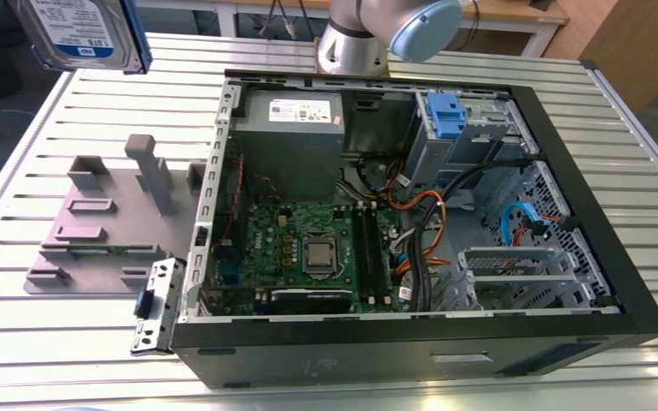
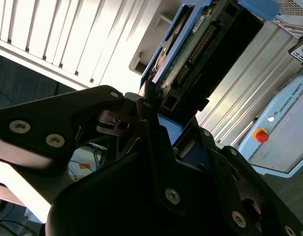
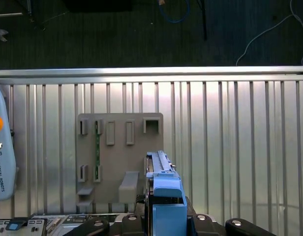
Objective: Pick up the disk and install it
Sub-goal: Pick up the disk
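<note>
The disk (image 1: 83, 34) hangs high in the air at the exterior view's upper left, its white-and-blue label facing the camera, blue rails along its sides. In the second wrist view its green circuit-board edge and connector (image 2: 191, 49) stick out beyond the black fingers of my gripper (image 2: 151, 105), which is shut on it. In the first wrist view the disk (image 3: 160, 172) is edge-on, blue rail toward the camera, above the slatted table. The open computer case (image 1: 603, 214) lies well off to the exterior view's right of the disk.
A drive bay with a blue clip (image 1: 449, 116) sits at the case's far corner, beside cables and the green motherboard (image 1: 306, 248). A grey fixture plate (image 1: 100, 231) with upright posts lies at the exterior view's left of the case. The arm's base (image 1: 352, 43) stands behind the case.
</note>
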`<state>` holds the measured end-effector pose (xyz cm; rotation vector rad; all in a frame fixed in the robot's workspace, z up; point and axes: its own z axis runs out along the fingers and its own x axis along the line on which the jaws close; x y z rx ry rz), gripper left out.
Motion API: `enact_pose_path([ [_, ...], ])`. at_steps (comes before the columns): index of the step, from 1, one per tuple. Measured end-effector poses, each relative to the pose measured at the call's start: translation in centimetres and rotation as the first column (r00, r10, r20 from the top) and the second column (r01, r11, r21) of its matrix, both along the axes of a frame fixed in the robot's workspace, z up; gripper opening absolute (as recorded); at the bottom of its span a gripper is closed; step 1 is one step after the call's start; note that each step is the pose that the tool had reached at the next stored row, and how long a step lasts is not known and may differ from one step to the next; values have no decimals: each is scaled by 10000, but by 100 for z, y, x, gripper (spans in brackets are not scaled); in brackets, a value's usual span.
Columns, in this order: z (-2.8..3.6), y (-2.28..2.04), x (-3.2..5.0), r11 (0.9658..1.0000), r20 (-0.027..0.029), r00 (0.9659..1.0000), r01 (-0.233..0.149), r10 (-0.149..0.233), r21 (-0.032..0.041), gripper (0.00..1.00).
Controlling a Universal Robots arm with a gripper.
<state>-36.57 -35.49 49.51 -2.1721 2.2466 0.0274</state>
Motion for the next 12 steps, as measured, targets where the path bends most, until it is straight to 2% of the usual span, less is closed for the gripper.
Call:
enact_pose_path([
  [12, 0, 0, 40, 10000, 0, 10000, 0, 0, 0, 36],
])
